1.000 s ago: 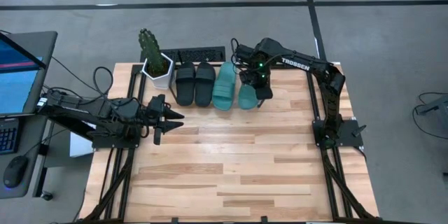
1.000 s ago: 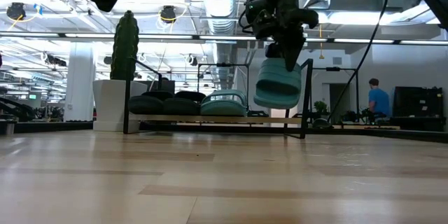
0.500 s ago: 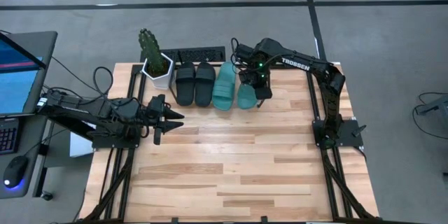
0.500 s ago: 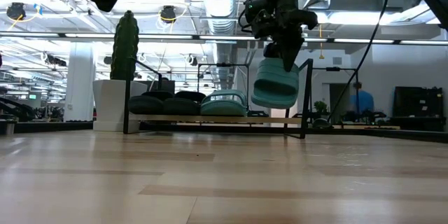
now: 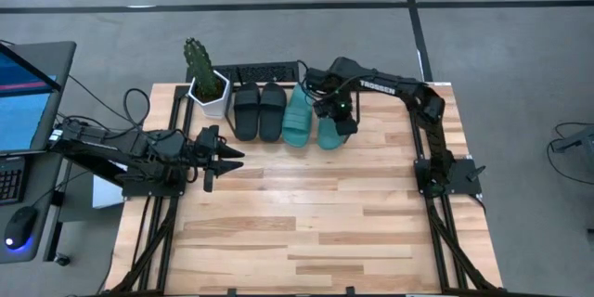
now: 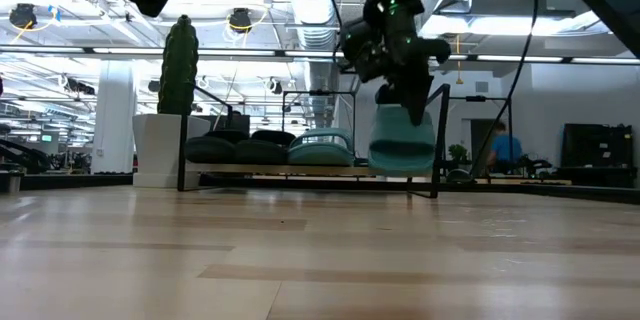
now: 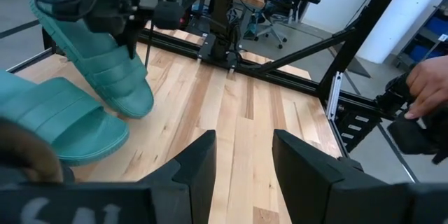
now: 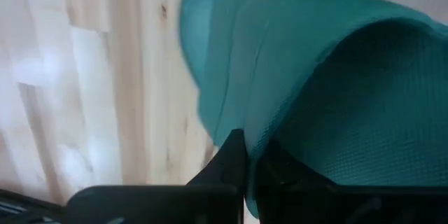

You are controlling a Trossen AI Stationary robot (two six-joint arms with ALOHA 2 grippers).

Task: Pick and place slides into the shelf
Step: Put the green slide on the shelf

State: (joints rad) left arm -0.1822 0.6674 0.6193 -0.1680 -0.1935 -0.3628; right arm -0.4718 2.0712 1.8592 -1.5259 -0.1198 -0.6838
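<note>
From above we saw the right gripper [image 5: 336, 119] at the back of the table [image 5: 316, 213], pinching a teal slide [image 5: 329, 129] just beside the other teal slide [image 5: 298, 116] and the two black slides [image 5: 258, 111] lined up on the shelf [image 5: 269, 73], while the left gripper [image 5: 228, 155] waited with its fingers spread near the table's left edge, by a potted cactus [image 5: 204, 79]. From table height we saw the held slide [image 6: 402, 141] hanging toe-down at the shelf's [image 6: 432, 140] right end, apparently touching its wooden base. In the left wrist view we saw spread fingers [image 7: 199, 168], both teal slides and a person's hand [image 7: 428, 87] beyond the table; in the right wrist view, fingertips [image 8: 234, 155] nipped the teal strap [image 8: 329, 84].
</note>
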